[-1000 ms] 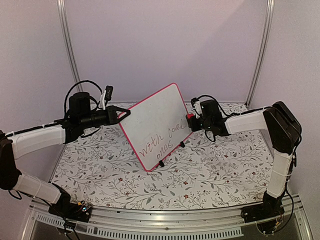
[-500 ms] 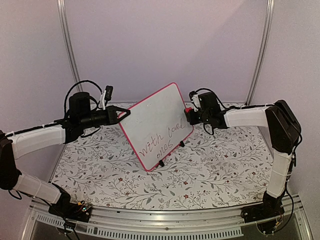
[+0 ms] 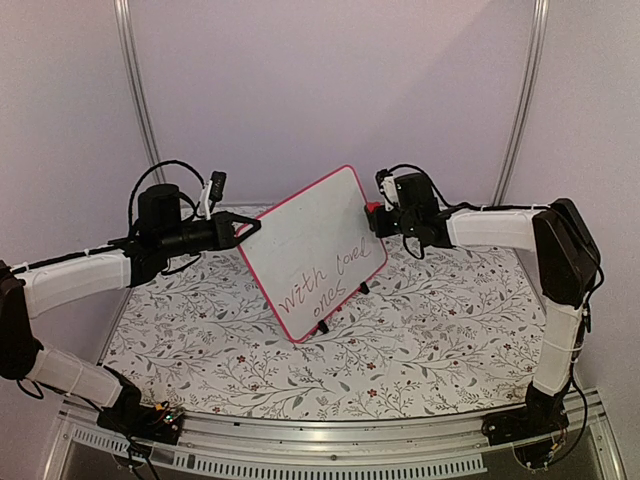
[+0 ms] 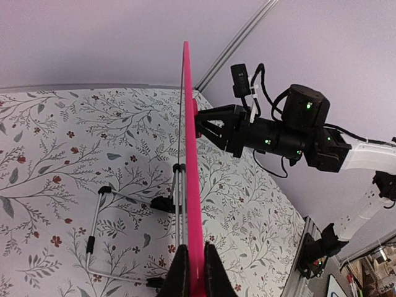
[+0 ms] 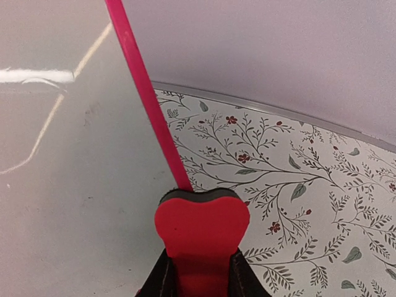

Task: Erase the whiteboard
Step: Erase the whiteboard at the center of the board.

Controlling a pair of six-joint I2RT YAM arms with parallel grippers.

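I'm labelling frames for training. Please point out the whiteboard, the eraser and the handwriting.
whiteboard point(image 3: 305, 235), top view, bare white face
eraser point(image 5: 201, 226), right wrist view, red front face
handwriting point(image 3: 297, 293), top view, the word "with"

White, pink-red-edged whiteboard point(image 3: 312, 248); red eraser point(image 5: 201, 230); table point(image 3: 440, 340) floral, red & grey-green.

The right gripper point(image 3: 374, 214), carrying the red eraser point(image 3: 371, 207), has travelled up and to the left over the last second. It went from beside the lower part of the right-hand frame of the whiteboard point(image 3: 305, 235) to a position beside the frame's middle. The right forearm has swung back toward the rear wall accordingly, and the eraser has closed in on the pink frame.
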